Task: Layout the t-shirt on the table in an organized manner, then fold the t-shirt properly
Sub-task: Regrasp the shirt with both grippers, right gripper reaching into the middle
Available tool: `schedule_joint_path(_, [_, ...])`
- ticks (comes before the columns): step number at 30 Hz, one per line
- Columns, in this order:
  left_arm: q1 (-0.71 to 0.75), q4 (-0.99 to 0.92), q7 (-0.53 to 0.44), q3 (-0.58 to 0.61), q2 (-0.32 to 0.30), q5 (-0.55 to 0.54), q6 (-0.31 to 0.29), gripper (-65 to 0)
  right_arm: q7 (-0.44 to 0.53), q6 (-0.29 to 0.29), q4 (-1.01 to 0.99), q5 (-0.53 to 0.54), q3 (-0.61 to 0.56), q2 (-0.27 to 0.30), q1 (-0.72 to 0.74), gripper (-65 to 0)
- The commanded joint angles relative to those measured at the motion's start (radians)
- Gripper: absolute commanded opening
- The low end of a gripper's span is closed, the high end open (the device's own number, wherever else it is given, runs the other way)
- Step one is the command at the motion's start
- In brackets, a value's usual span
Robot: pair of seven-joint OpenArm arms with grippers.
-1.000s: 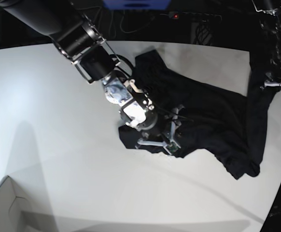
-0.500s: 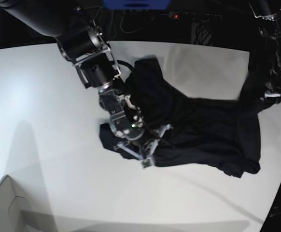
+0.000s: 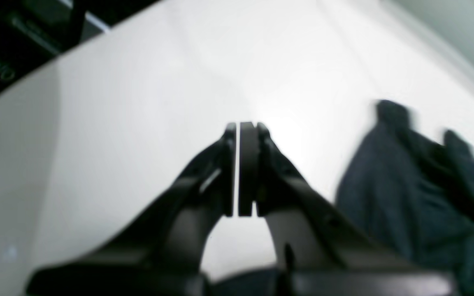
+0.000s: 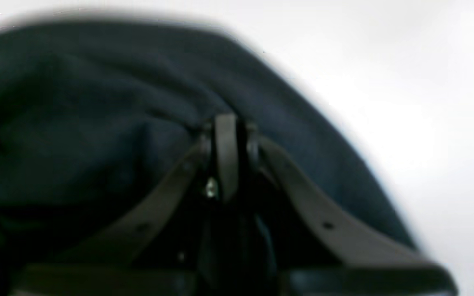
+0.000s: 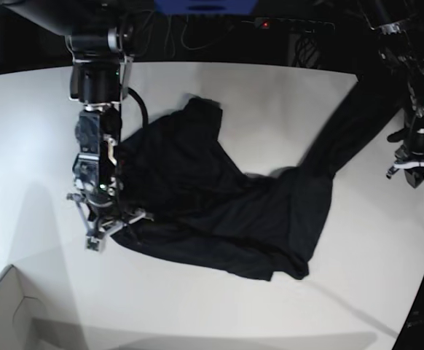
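The right gripper (image 5: 108, 232), now clamped on the t-shirt (image 5: 219, 211), has dragged its edge leftward across the table (image 5: 219, 306), spreading the cloth wider. At far right, the left gripper (image 5: 416, 173) stays closed, holding nothing; layout continues.

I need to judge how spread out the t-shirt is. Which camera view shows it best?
The base view: the whole t-shirt lies rumpled across the table. The right wrist view shows only blurred cloth at the shut right gripper; the left wrist view shows one blurred part.
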Motion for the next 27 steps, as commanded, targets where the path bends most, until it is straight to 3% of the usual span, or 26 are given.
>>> schedule_joint_path(1, [-0.016, 0.0, -0.025, -0.002, -0.007, -0.004, -0.007, -64.1, 0.031, 0.008, 0.08, 0.008, -0.007, -0.008, 0.03, -64.6])
schedule_joint_path(6, [-0.034, -0.054, -0.025, -0.002, -0.002, -0.004, -0.008, -64.5, -0.038, 0.011, 0.273, 0.008, -0.01, -0.008, -0.033, -64.6])
schedule_joint_path(11, [-0.03, -0.054, -0.025, -0.002, 0.009, -0.006, -0.008, -64.5, -0.11, 0.127, 0.299, 0.008, -0.01, -0.005, -0.047, -63.8])
schedule_joint_path(15, [-0.025, -0.017, -0.008, 0.007, 0.047, -0.024, -0.008, -64.4, -0.135, 0.163, 0.299, 0.007, -0.008, -0.002, -0.047, -54.4])
schedule_joint_path(21, [-0.028, 0.046, 0.104, 0.129, 0.072, -0.126, -0.008, -64.4, -0.136, 0.164, 0.367, 0.007, -0.01, 0.0, -0.076, -41.6])
schedule_joint_path(27, [-0.062, 0.032, 0.101, 0.354, 0.085, -0.124, -0.008, -64.5, -0.136, 0.166, 0.439, 0.005, -0.068, -0.002, -0.104, -39.4])
